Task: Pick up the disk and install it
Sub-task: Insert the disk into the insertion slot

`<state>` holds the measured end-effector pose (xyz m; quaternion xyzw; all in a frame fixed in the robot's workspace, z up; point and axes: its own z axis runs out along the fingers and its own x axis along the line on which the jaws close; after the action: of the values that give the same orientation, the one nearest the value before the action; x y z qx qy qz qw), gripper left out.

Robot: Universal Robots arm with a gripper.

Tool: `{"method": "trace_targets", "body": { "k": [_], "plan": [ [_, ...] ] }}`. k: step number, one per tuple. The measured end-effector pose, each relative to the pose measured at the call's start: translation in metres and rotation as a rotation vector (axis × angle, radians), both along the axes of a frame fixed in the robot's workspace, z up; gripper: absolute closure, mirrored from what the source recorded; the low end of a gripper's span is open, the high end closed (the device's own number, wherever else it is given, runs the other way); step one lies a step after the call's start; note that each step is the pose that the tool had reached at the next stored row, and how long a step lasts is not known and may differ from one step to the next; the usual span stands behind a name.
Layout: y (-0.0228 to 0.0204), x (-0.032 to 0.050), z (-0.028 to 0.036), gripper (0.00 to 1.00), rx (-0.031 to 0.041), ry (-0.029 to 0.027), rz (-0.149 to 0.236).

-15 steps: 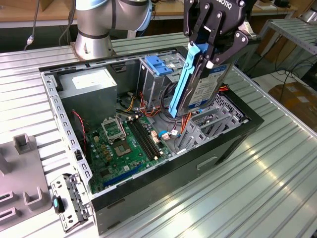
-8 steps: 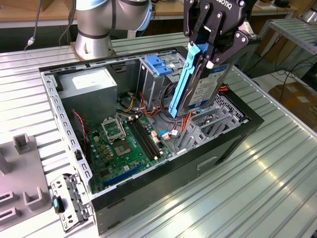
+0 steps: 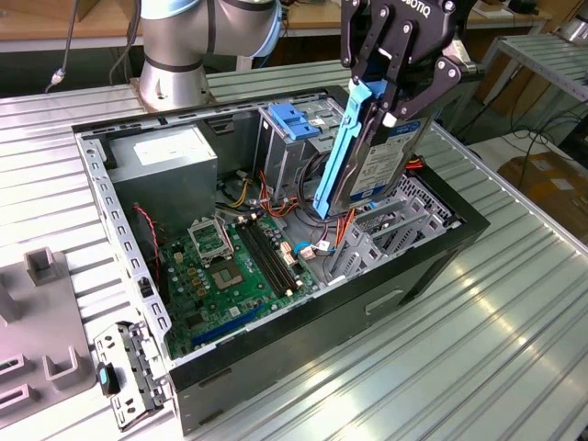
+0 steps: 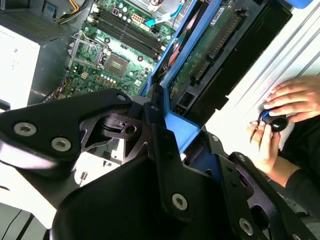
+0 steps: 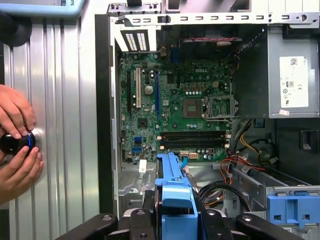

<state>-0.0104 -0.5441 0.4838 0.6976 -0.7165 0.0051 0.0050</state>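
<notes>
Aluminium slats, ribbed and shiny, make up the table (image 3: 514, 303) closest to me, and a black desktop computer case (image 3: 303, 358) lies on it on its side with the panel off. Inside, the green motherboard (image 3: 220, 276) faces up, with its bare processor socket and black memory slots in plain sight.

Above the case, towards the exterior view's right, the black gripper (image 3: 390, 92) has its fingers closed on the upper end of the disk (image 3: 377, 161). The silver drive hangs steeply tilted, label outward, with a blue side rail (image 3: 335, 156) running down its edge. Its lower end dips into the open case among the red and orange cables, just beside the drive cage (image 3: 294, 124) with its blue latch.

Further back in the case sits the grey power supply (image 3: 175, 161) with a white sticker, and behind that the arm's silver base (image 3: 175, 55) stands on the table.

In the first wrist view, a person's hands (image 5: 17, 115) rest on a small black knob (image 5: 15, 143) on the table beside the case.
</notes>
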Motion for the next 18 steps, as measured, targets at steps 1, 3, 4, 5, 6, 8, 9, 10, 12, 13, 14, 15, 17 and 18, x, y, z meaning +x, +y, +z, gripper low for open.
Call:
{"method": "trace_targets", "body": {
  "k": [1, 3, 4, 5, 6, 8, 9, 10, 12, 13, 14, 15, 17, 18],
  "plan": [
    [0.0, 0.0003, 0.0, 0.63, 0.0, 0.0, 0.0],
    [0.0, 0.0009, 0.0, 0.63, 0.0, 0.0, 0.0],
    [0.0, 0.0017, 0.0, 0.63, 0.0, 0.0, 0.0],
    [0.0, 0.0026, 0.0, 0.63, 0.0, 0.0, 0.0],
    [0.0, 0.0038, 0.0, 0.63, 0.0, 0.0, 0.0],
    [0.0, 0.0079, 0.0, 0.63, 0.0, 0.0, 0.0],
    [0.0, 0.0119, 0.0, 0.63, 0.0, 0.0, 0.0],
    [0.0, 0.0156, 0.0, 0.63, -0.0001, 0.0, 0.0],
    [0.0001, 0.0202, 0.0, 0.63, -0.0002, 0.0, 0.0],
    [0.0, 0.0237, -0.0002, 0.63, 0.0001, 0.0, 0.0],
    [0.0, 0.0262, -0.0002, 0.63, 0.0001, 0.0, 0.0],
    [0.0, 0.0301, -0.0002, 0.63, 0.0, 0.0, 0.0],
    [0.0, 0.0383, -0.0003, 0.63, 0.0, 0.0, 0.0],
    [0.0, 0.0412, -0.0004, 0.63, 0.0, 0.0, 0.0]
  ]
}}
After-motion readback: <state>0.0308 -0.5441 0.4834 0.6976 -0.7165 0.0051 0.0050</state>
